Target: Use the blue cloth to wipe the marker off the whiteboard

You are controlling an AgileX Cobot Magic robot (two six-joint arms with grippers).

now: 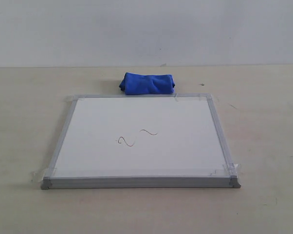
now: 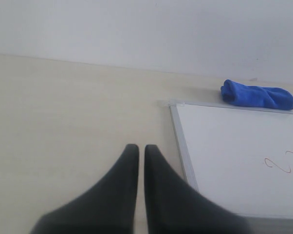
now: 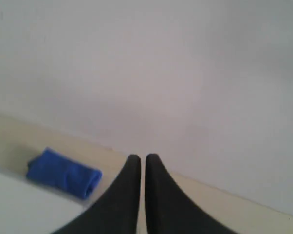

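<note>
Looking over the scene, I see the pale desk filling most of the exterior view, with a plain white wall behind it. Flat on the desk lies the whiteboard, its silver-grey frame taped down at the corners and its long sides running across the view. The blue cloth sits on the desk just behind the middle of the board's far edge as a wrinkled oblong bundle; I cannot tell whether it touches the frame. Neither arm shows in the exterior view. From its wrist camera, the left gripper hangs over bare desk beside the board's side frame, well apart from the cloth. Its jaws are drawn to a narrow slit and hold nothing. The right gripper points toward the wall, with the cloth off to one side of it. Its jaws are equally narrow and empty. The marker is two thin, dark, wavy lines near the board's centre, side by side and not touching.
</note>
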